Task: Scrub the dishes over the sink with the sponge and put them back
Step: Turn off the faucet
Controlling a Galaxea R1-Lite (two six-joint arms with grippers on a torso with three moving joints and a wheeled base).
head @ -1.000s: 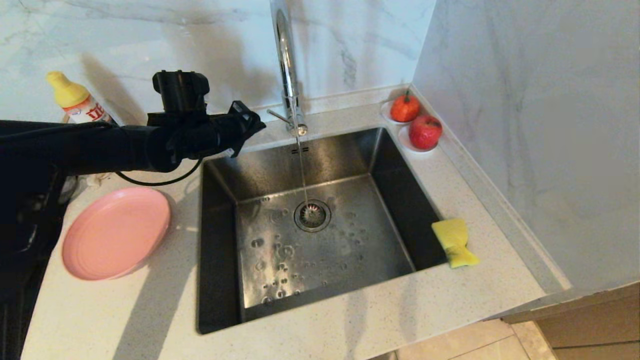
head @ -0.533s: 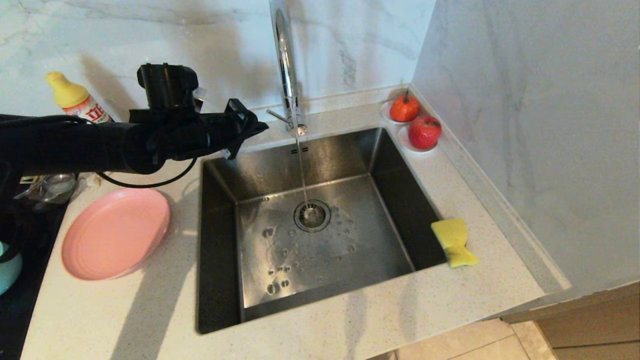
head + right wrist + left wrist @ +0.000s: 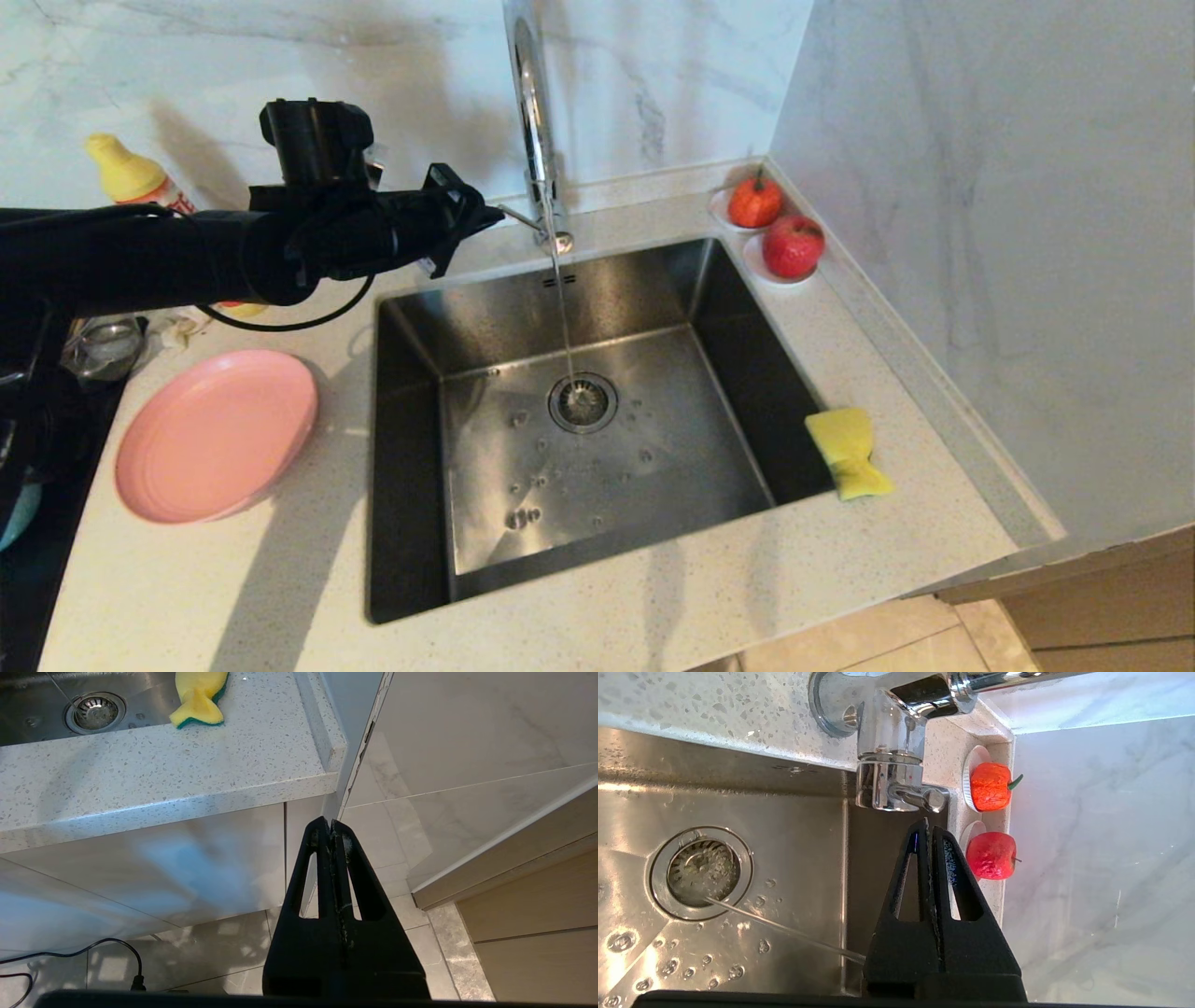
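My left gripper (image 3: 485, 219) is up at the far rim of the square stainless-steel sink (image 3: 411, 448), fingers pressed flat together with nothing between them, tips just beside the little lever of the tall chrome tap (image 3: 534, 121). A thin stream of water is running into the round drain strainer (image 3: 583, 402). The right gripper (image 3: 332, 833) is parked down off the counter's near edge, also squeezed shut and empty.

The shallow round pink plate (image 3: 217, 434) sits on the speckled counter left of the sink, and the yellow foam sponge with the green scouring layer (image 3: 848, 452) lies on the right rim, partly overhanging the basin.

My guess is the sponge will squash a lot, so I'd pinch it across its middle where it already looks waisted. The plate looks smooth, stiff, probably slippery once wet, and it could chip; I'd take it by the raised rim nearest the sink. I can't see the teal bowl clearly from here.
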